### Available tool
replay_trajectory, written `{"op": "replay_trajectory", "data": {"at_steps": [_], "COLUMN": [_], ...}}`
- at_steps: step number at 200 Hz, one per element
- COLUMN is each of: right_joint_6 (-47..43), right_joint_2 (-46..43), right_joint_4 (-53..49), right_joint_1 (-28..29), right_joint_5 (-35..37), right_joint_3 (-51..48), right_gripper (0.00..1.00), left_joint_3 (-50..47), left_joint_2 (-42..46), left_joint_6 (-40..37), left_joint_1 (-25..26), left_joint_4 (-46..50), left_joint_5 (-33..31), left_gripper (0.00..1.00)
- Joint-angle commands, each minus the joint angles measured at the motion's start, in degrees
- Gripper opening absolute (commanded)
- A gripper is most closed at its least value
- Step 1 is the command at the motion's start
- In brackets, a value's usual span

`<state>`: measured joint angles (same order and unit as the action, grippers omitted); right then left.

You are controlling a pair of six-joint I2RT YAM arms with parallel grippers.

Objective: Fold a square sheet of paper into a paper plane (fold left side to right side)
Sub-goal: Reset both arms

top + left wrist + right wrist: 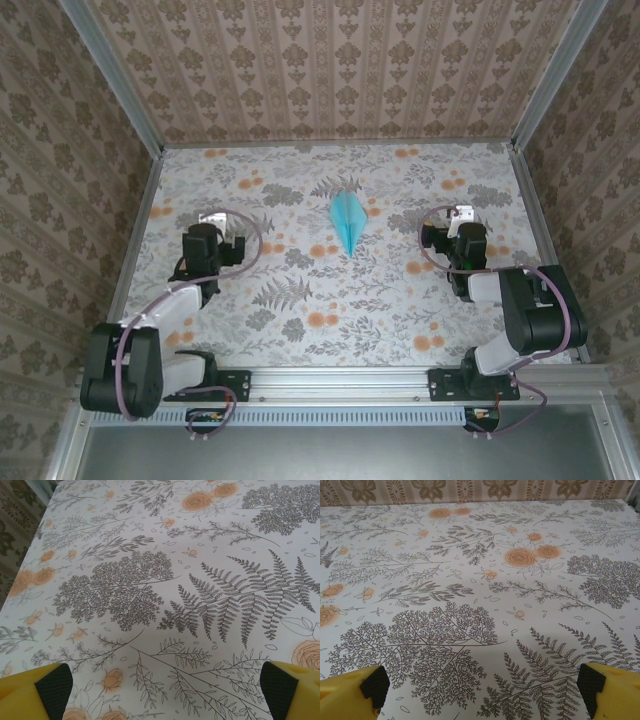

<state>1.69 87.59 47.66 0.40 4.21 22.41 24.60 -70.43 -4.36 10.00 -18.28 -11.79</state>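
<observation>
The light-blue paper plane lies flat in the middle of the floral tabletop, a slim dart with a centre crease and its tip pointing toward the near edge. My left gripper hovers well to its left, apart from it. In the left wrist view that gripper is open, yellow fingers wide apart over bare tabletop. My right gripper sits well to the right of the plane. In the right wrist view it is open too, nothing between its fingers.
The floral tabletop is boxed in by patterned walls at the back and both sides, with metal frame posts at the corners. An aluminium rail carrying both arm bases runs along the near edge.
</observation>
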Motion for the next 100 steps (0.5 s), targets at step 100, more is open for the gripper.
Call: {"op": "replay_trajectory", "data": {"at_steps": [100], "right_joint_6": [0.44], "right_joint_2": [0.03], "right_joint_4": [1.38], "right_joint_1": [0.31], "right_joint_5": [-0.41], "right_joint_3": [0.84], "right_gripper": [1.00], "left_joint_3": [-4.47], "left_joint_2": [-17.20], "left_joint_6": [-0.83], "left_joint_1": [-9.64], "left_joint_4": [-35.87], "left_joint_5": [19.04], "left_gripper": [1.00]}}
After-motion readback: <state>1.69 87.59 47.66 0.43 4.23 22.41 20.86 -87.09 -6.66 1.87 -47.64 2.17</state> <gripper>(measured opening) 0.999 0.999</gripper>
